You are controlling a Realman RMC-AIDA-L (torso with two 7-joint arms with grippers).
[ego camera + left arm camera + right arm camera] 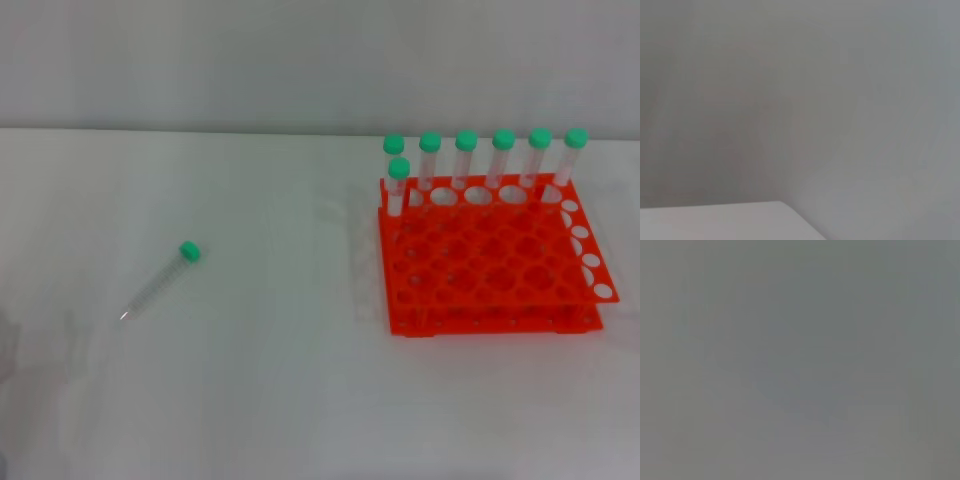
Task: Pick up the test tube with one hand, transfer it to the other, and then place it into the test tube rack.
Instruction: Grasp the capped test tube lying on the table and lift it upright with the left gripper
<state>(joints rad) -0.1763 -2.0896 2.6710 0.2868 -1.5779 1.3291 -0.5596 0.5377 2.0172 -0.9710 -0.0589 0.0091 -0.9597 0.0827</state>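
Green-capped test tube (160, 280) lies flat, well apart from orange test tube rack (490, 260); both arms unseen

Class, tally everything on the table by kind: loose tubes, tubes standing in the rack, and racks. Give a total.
Loose test tube, lying on the table: 1
Green-capped tubes standing in the rack: 7
Orange test tube rack: 1
Total: 9 things

No gripper is in view.
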